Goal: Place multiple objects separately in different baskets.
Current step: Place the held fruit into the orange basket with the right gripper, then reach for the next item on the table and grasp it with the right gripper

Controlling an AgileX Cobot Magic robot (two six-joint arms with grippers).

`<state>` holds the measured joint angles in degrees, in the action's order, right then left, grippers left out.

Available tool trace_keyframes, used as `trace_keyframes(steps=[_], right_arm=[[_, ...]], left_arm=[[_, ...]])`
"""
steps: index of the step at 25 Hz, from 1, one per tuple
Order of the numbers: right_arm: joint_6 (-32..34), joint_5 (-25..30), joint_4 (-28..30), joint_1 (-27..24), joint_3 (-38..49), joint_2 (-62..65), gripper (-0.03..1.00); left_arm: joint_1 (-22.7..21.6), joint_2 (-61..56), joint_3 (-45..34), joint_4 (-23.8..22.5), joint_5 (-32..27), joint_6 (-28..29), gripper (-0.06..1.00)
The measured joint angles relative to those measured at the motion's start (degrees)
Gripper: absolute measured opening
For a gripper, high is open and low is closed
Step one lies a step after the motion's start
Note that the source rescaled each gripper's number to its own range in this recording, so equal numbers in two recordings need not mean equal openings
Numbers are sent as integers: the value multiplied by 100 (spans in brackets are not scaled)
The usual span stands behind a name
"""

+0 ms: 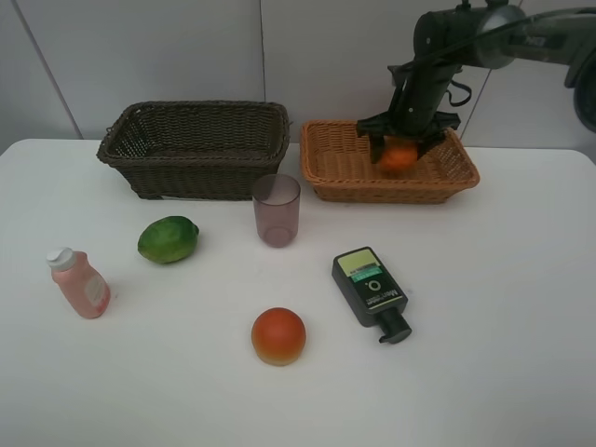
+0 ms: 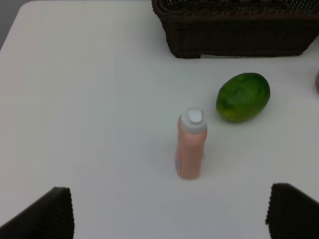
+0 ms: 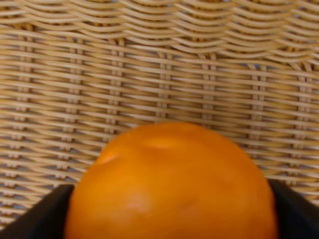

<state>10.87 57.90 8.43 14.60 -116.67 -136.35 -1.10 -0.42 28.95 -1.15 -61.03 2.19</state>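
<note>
The orange tangerine sits between the fingers of my right gripper, low inside the light tan basket, whose weave fills the right wrist view. Both dark fingers touch the fruit's sides. The dark brown basket stands to the left of the tan one. On the table lie the green lime, the pink white-capped bottle, the mauve cup, the red-yellow apple and the dark flat bottle. My left gripper is open above the table near the pink bottle.
The white table runs to a wall behind the baskets. The left arm does not show in the high view. Bare tabletop lies to the right of the dark flat bottle.
</note>
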Motion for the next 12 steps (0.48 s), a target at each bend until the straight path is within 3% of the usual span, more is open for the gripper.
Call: trace_keyframes(steps=[3,5,12], right_arm=[[-8,-15,46,0,0,0,72],[-117,-15,55,0,0,0,81],[-259,336,64,159,0,124,86]], left_arm=[[0,0,0,0,0,0,100],[0,0,0,0,0,0,100],[0,0,0,0,0,0,100]])
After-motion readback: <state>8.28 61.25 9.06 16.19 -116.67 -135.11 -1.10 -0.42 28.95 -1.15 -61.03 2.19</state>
